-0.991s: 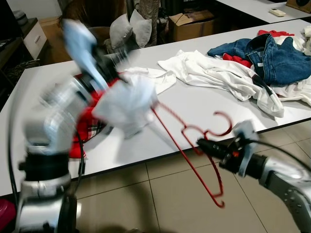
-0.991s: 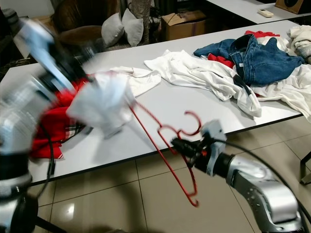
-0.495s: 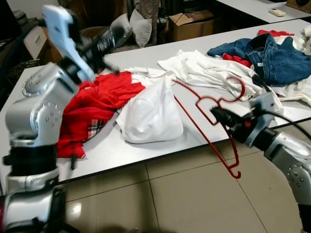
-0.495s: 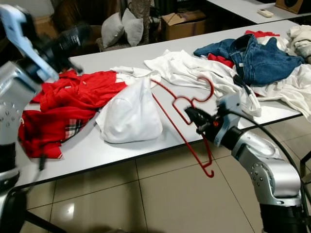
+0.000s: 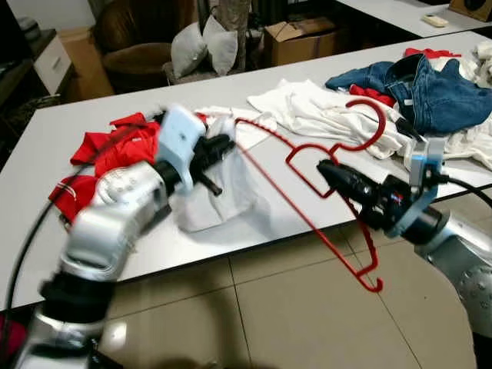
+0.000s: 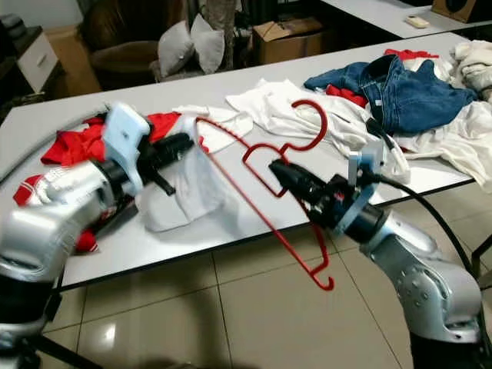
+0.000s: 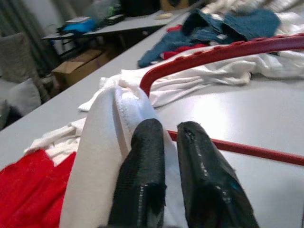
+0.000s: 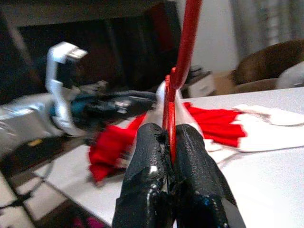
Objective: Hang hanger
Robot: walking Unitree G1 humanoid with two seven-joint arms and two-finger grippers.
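Observation:
My right gripper (image 5: 329,172) is shut on the neck of a red wire hanger (image 5: 307,207), just below its hook (image 5: 367,123), and holds it over the table's front edge. The right wrist view has the wire (image 8: 189,42) pinched between the fingers (image 8: 149,156). One hanger shoulder reaches into a white garment (image 5: 223,192) lying on the grey table (image 5: 100,104). My left gripper (image 5: 223,144) is at the top of that garment. In the left wrist view its fingers (image 7: 145,161) are slightly apart with the white cloth (image 7: 102,156) bunched against them, next to the hanger's red bend (image 7: 156,76).
A red garment (image 5: 115,146) lies left of the white one. More white clothes (image 5: 315,108) and blue jeans (image 5: 438,84) cover the table's right side. Behind the table stand a brown armchair (image 5: 142,42) with grey cushions (image 5: 204,50) and a cardboard box (image 5: 304,34). Tiled floor (image 5: 254,315) lies in front.
My left arm came down from its raised position onto the white garment. The right gripper lifted the hanger higher and brought its shoulder into the garment.

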